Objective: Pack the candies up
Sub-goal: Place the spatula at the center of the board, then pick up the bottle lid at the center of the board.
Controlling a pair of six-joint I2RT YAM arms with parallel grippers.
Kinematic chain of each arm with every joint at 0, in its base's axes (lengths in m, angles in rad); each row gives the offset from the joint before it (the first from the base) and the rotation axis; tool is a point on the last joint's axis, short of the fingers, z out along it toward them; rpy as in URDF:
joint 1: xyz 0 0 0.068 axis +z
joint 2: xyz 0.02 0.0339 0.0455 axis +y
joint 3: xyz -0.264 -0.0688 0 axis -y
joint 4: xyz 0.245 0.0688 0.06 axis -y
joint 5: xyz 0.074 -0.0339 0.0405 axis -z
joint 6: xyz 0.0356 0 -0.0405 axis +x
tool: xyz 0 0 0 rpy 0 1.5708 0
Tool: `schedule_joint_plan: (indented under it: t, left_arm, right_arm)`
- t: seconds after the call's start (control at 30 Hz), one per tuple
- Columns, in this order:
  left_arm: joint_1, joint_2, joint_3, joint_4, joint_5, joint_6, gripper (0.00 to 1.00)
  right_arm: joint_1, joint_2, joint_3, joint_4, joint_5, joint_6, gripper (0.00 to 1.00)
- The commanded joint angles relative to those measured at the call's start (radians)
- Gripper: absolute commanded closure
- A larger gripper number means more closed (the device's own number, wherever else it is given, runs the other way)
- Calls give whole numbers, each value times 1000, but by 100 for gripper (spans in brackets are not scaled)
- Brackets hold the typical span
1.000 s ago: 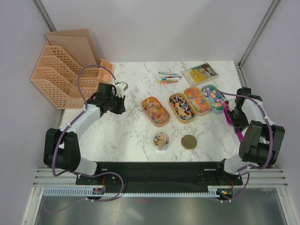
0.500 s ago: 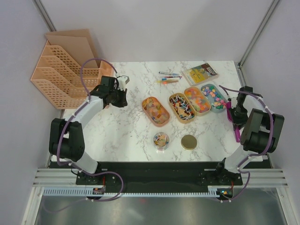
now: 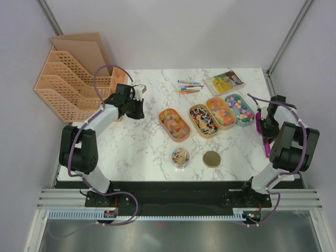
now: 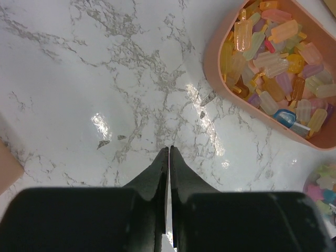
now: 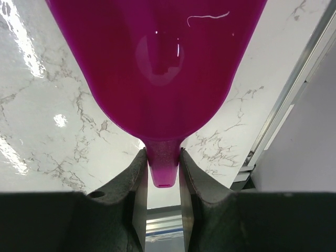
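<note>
Four oval trays of candies stand in a row: yellow-orange gummies [image 3: 175,124], wrapped ones [image 3: 203,120], orange mixed bits [image 3: 221,112] and pastel pieces [image 3: 239,109]. A small round jar [image 3: 180,156] holds some candies, with its gold lid [image 3: 212,159] beside it. My left gripper [image 3: 137,108] is shut and empty, low over bare marble left of the gummy tray; in the left wrist view [image 4: 169,150] the gummies [image 4: 273,79] lie up right. My right gripper [image 3: 262,125] is shut on the handle of the purple scoop [image 5: 157,63], right of the pastel tray, seen in the right wrist view [image 5: 163,164].
An orange file organizer [image 3: 68,84] stands at the back left. Thin coloured pens [image 3: 188,86] and a yellow book [image 3: 224,82] lie behind the trays. The table's right edge and a metal rail [image 5: 294,105] run close beside the scoop.
My left gripper has drawn back and slightly right, toward the table's far side. My right gripper has moved farther back along the right edge with the scoop.
</note>
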Motion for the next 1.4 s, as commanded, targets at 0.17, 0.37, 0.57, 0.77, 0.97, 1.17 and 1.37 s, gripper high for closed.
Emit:
schedule_joint_plan:
  t: [0.17,0.37,0.57,0.77,0.97,1.17,1.37]
  left_arm:
    - [6,-11,4,57,-27,-47,85]
    - [6,10,19,67,-24,-51,85]
    - [5,-1,35,58,-42,-45,85]
    - [6,-22,44,32,-83,-13,49]
    - [8,9,-23,46,-240,-100,7]
    - [8,-19,-45,35,-338,-117,0]
    - [5,-63,-63,32,-255,-68,0]
  right_arm:
    - [-1,-39,5,-8,-25,-41,64]
    - [-1,-65,-29,-13,-60,-55,62]
    - [-1,-149,6,-74,-193,-125,53]
    - [-1,-318,42,-172,-398,-304,48]
    - [169,-550,-148,-166,-610,-823,13]
    - [453,-591,-270,-106,-605,-1051,2]
    - [531,-564,-362,-94,-677,-1366,2]
